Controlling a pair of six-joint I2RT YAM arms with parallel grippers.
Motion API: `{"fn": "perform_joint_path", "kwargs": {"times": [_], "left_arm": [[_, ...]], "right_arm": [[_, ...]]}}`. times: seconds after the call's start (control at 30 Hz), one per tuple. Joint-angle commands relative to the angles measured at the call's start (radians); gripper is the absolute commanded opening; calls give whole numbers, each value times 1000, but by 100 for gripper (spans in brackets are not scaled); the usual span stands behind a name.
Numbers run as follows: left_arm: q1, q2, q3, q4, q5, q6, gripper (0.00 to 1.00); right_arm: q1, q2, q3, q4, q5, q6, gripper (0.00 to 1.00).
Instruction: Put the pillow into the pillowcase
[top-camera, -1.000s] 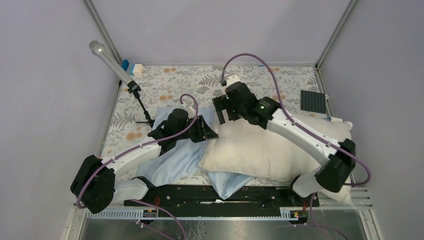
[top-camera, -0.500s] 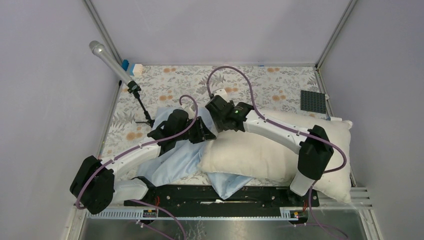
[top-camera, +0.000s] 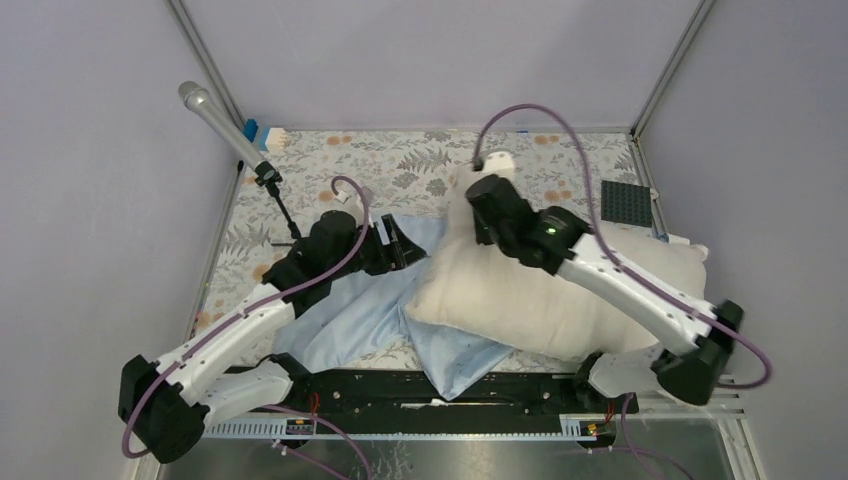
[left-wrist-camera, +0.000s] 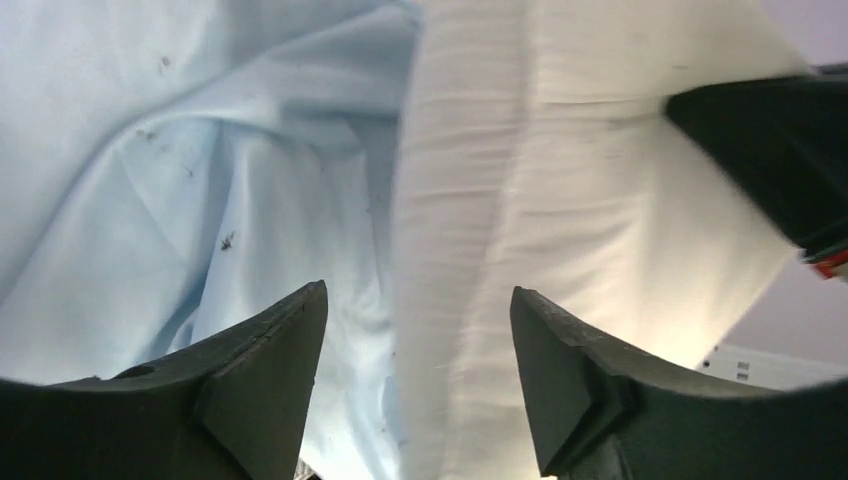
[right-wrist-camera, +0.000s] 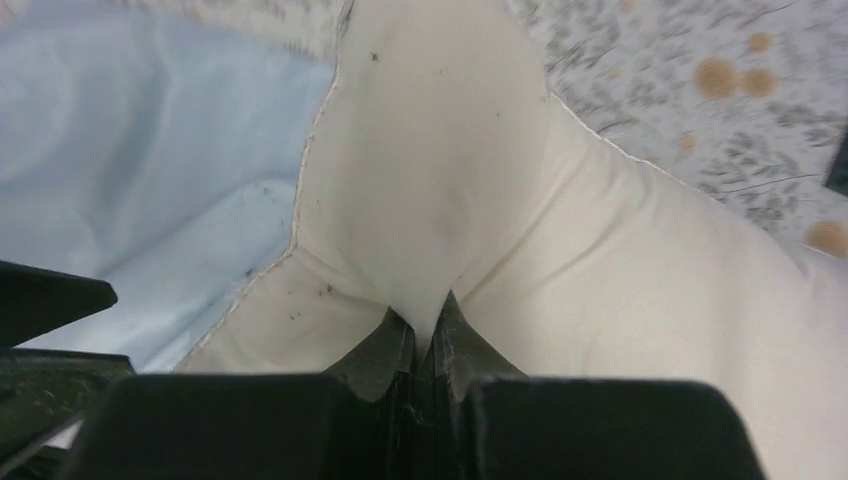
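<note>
The cream pillow (top-camera: 560, 290) lies across the right half of the table, its left corner pulled up. My right gripper (top-camera: 468, 212) is shut on that corner; in the right wrist view the jaws (right-wrist-camera: 428, 315) pinch a fold of the pillow (right-wrist-camera: 450, 180). The light-blue pillowcase (top-camera: 350, 310) lies wrinkled to the pillow's left and partly under it. My left gripper (top-camera: 400, 245) hovers open where the two meet. In the left wrist view its fingertips (left-wrist-camera: 418, 290) straddle the seam between pillowcase (left-wrist-camera: 150, 150) and pillow (left-wrist-camera: 600, 200), holding nothing.
A microphone (top-camera: 215, 115) on a small stand (top-camera: 285, 215) rises at the back left. A dark grey plate (top-camera: 625, 203) lies at the back right. The floral cloth (top-camera: 400, 160) covers the table. A black rail (top-camera: 430, 390) runs along the near edge.
My right gripper came down on the pillow's left corner, shut on it and pulled it up and back. My left gripper's jaws opened and it shifted slightly left.
</note>
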Motion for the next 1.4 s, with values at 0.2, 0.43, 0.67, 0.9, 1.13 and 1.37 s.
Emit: {"fn": "perform_joint_path", "kwargs": {"times": [0.2, 0.43, 0.67, 0.9, 1.13, 1.37], "left_arm": [[4, -15, 50, -36, -93, -6, 85], [-162, 204, 61, 46, -99, -17, 90], [-333, 444, 149, 124, -144, 8, 89], [-471, 580, 184, 309, -347, 76, 88], [-609, 703, 163, 574, -603, 210, 88], [-694, 871, 234, 635, -776, 270, 83]], "right_arm": [[-31, -421, -9, 60, 182, 67, 0], [-32, -611, -30, 112, 175, 90, 0], [-31, -734, -81, 202, 110, 101, 0], [-31, -816, -98, 263, 105, 114, 0], [-32, -839, -90, 244, 114, 152, 0], [-32, -836, -75, 204, 111, 172, 0]]}}
